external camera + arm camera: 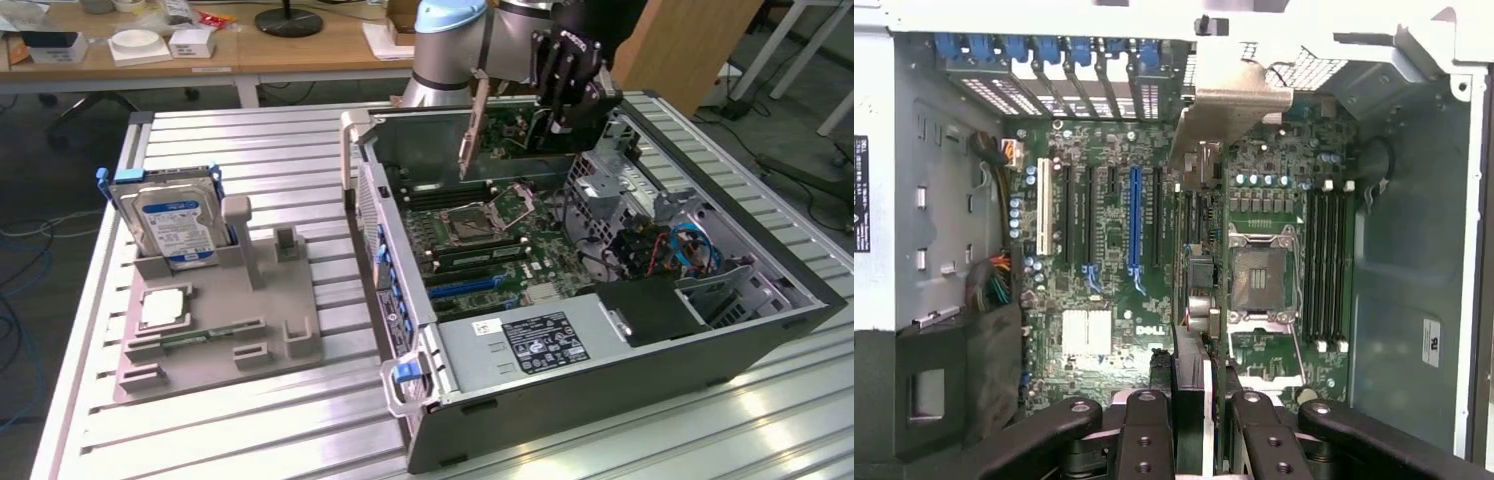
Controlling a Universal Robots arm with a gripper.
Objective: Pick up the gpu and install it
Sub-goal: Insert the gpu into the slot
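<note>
On my remote feed, a hard drive (171,222) stands upright in a grey fixture (274,300) on the slatted aluminium table (267,150), beside an open computer case (627,395); a cluttered wooden desk (320,55) lies behind.

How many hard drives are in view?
1: the hard drive stands upright in the grey holder on the exterior view's left; others could be hidden inside the case.

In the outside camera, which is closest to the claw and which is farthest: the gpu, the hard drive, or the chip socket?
1. gpu, gripped in the claw.
2. chip socket, inside the case, below.
3. hard drive, standing at the exterior view's left.
</note>
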